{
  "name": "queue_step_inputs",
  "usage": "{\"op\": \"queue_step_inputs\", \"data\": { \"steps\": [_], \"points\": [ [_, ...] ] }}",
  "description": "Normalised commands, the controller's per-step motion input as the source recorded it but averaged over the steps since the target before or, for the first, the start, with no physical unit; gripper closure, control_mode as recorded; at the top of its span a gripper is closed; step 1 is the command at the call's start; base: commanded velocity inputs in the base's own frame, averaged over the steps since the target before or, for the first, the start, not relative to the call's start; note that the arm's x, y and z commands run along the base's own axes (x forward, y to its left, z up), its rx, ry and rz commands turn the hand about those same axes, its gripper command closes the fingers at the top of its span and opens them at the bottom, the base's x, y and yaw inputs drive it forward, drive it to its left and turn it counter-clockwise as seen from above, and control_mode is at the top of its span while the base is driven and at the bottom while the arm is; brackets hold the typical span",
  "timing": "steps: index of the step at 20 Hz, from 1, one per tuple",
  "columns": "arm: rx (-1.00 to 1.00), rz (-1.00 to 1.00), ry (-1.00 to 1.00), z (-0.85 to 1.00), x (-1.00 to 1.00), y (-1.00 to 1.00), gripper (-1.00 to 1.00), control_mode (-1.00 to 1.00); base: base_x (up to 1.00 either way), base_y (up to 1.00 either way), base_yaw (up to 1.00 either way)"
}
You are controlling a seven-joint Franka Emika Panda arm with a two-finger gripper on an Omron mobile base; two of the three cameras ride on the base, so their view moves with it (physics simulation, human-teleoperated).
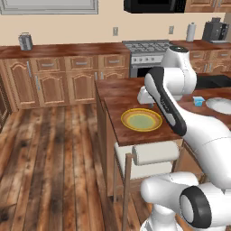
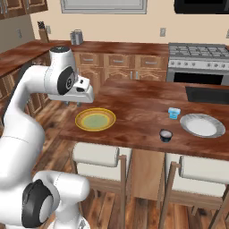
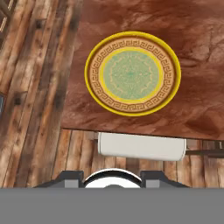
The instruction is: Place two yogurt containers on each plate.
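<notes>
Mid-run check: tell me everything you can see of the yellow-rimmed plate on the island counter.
The yellow-rimmed plate is round and shallow, with a bright yellow raised rim, a brown band carrying a key-pattern border, an inner yellow ring and a pale green patterned centre. It looks like glazed ceramic. It lies flat on the dark wood island counter, near the edge above a white-cushioned stool. Nothing rests on it and nothing touches it but the counter.

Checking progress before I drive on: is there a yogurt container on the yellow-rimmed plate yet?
No. In the hand view the yellow-rimmed plate lies bare on the counter, its patterned green centre fully uncovered with no cup on it.
</notes>
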Motion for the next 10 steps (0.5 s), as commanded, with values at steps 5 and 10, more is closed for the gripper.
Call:
{"op": "queue_step_inputs", "data": {
  "steps": [5,10],
  "points": [
    [0.08,-0.07,-0.17,-0.03,-0.01,-0.07,-1.0,-1.0,0.0,0.0,0.0],
    [0.31,-0.21,-0.29,-0.17,0.0,-0.53,-1.0,-1.0,0.0,0.0,0.0]
  ]
}}
